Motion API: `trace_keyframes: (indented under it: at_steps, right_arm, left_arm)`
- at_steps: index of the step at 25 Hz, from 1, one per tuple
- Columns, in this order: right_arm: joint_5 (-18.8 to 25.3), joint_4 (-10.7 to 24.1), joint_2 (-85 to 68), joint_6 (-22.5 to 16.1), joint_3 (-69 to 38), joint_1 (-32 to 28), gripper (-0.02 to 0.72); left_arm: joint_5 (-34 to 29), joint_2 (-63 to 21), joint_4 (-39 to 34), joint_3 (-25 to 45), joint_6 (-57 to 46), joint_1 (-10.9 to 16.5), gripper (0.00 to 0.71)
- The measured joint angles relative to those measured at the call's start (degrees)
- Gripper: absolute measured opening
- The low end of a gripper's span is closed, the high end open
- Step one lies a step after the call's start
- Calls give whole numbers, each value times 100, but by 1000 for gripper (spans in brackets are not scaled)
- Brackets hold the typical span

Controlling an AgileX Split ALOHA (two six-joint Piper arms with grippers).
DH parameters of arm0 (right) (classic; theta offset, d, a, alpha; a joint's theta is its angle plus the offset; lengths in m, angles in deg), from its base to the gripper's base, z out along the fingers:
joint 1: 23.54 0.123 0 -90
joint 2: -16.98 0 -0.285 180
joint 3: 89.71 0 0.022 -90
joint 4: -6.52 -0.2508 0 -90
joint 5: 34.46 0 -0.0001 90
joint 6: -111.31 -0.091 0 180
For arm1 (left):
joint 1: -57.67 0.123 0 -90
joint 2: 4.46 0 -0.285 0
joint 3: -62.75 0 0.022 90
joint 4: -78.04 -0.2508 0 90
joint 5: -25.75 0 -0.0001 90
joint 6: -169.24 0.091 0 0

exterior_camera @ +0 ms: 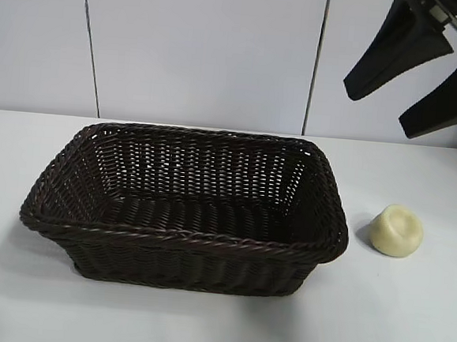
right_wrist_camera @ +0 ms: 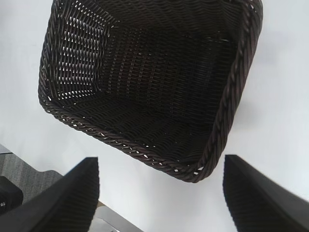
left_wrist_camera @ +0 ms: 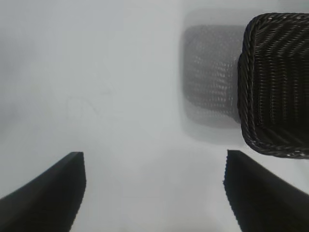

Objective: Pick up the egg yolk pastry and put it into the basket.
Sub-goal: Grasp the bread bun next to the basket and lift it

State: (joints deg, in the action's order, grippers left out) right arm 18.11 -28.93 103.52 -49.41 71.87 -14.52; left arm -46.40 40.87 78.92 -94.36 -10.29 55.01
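One small egg yolk pastry (exterior_camera: 396, 230) sits on the white table (exterior_camera: 406, 328) at three o'clock of the wicker basket (exterior_camera: 183, 239), just beside its right-hand rim but apart from it, dimple turned up. The basket holds nothing.

My right pincer (exterior_camera: 413, 94) hangs high above the table at about one o'clock from the pastry, its two black fingers (exterior_camera: 396, 49) spread wide with nothing between them. My right wrist camera looks into the basket; the pastry is not in that view. My left pincer (left_wrist_camera: 154, 193) also stands open and bare over plain table, with only a corner of the basket in sight.

By my reckoning the pickup is not yet begun, and the right arm is the nearer one for it. I would bring the pincer down straight over the dome, fingers straddling its round sides rather than the dimple, and close gently; it looks soft and could dent. Then I would lift clear of the braided rim before carrying it toward nine o'clock and letting go low inside.
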Motion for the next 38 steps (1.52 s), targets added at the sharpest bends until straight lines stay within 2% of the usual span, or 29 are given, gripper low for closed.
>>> trace_keyframes:
  at_steps: [8, 12, 16, 26, 29, 34, 38]
  right_arm:
    - [0, 0, 0, 0, 0, 0, 519]
    - [0, 0, 0, 0, 0, 0, 519]
    - [0, 0, 0, 0, 0, 0, 519]
    - [-129, 0, 0, 0, 0, 0, 519]
    - [-152, -5, 0, 0, 0, 0, 519]
    - [-150, -5, 0, 0, 0, 0, 519]
    - [-150, 77, 0, -173, 6, 0, 519]
  left_arm:
    - [25, -1708, 0, 1833, 0, 0, 571]
    - [584, -2010, 0, 2575, 0, 0, 571]
    - [777, -2010, 0, 2657, 0, 0, 571]
    - [803, -2084, 0, 2662, 0, 0, 571]
    - [807, -2429, 0, 2663, 0, 0, 571]
    - [796, -3636, 0, 2663, 0, 0, 571]
    - [747, -3821, 0, 2644, 0, 0, 571]
